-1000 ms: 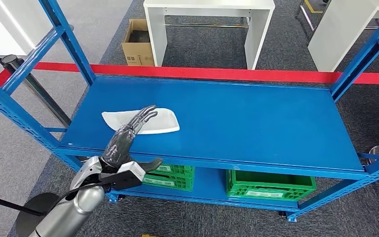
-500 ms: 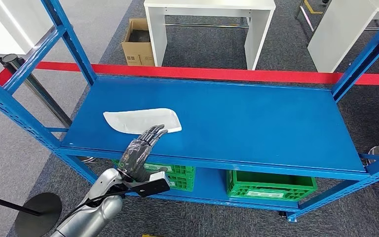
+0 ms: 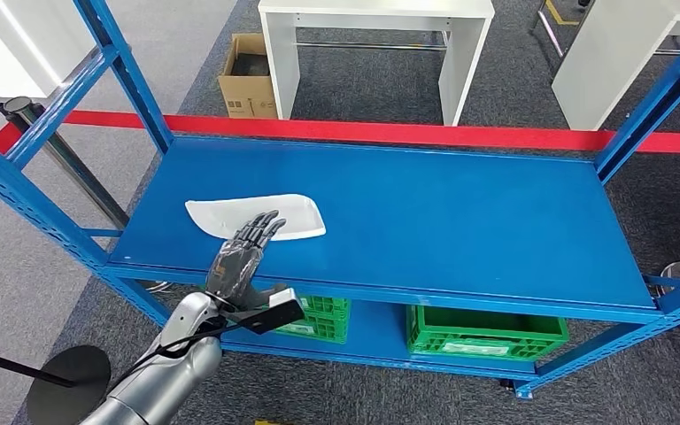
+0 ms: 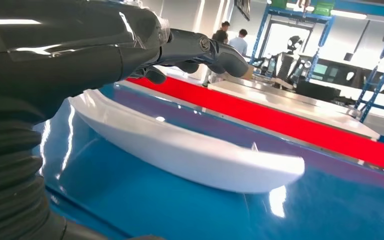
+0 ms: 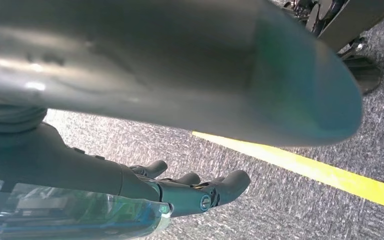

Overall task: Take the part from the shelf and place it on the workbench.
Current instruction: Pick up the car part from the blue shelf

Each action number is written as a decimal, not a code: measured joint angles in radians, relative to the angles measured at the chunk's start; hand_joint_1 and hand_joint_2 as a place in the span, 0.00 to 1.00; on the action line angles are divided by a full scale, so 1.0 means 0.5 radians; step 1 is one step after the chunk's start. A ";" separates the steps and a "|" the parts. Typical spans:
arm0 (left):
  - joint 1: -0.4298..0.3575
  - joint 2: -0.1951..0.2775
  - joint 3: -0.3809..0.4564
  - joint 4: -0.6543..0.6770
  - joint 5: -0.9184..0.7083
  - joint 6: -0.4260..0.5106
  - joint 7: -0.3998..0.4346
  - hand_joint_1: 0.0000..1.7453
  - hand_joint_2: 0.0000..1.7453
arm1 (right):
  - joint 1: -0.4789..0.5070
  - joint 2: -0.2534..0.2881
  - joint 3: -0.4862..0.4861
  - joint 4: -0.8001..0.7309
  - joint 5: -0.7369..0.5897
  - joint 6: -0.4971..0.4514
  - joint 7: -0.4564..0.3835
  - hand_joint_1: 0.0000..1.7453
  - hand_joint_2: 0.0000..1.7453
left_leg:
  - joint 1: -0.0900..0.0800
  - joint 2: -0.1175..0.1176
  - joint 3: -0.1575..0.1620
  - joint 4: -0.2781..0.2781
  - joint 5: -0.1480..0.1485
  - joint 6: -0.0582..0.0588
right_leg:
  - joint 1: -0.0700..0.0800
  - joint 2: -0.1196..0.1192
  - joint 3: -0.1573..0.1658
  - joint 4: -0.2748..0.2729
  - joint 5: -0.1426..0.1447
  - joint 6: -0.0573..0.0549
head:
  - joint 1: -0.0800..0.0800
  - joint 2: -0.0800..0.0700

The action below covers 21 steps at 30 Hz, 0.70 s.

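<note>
Reach step: left hand (image 3: 241, 254), fingers extended and holding nothing, hovers at near edge of white part (image 3: 257, 215) lying on blue shelf (image 3: 460, 221); next, fingers must close around part before lifting.

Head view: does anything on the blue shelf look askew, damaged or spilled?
Nothing stands out. The white part lies flat and whole on the blue shelf; the left hand reaches over its near edge, holding nothing.

Grey carpet floor (image 3: 390, 80), red barrier belt (image 3: 407, 133), white table (image 3: 376, 11), cardboard box (image 3: 246, 84), green crates (image 3: 482, 332)
</note>
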 joint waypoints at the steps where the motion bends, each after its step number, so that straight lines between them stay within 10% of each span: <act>1: -0.009 0.000 0.008 0.009 -0.002 0.014 0.000 0.00 1.00 | 0.000 0.000 0.000 0.000 0.002 0.001 -0.002 0.00 0.00 | 0.000 0.000 0.000 0.000 0.000 0.000 | 0.000 0.000 0.000 0.000 0.000 0.000 | 0.000 0.000; 21: -0.056 -0.008 0.152 0.132 0.031 0.077 -0.028 0.00 1.00 | 0.000 -0.013 0.001 0.000 0.051 0.018 -0.020 0.00 0.00 | 0.000 0.000 0.000 0.000 0.000 0.000 | 0.000 0.000 0.000 0.000 0.000 0.000 | 0.000 0.000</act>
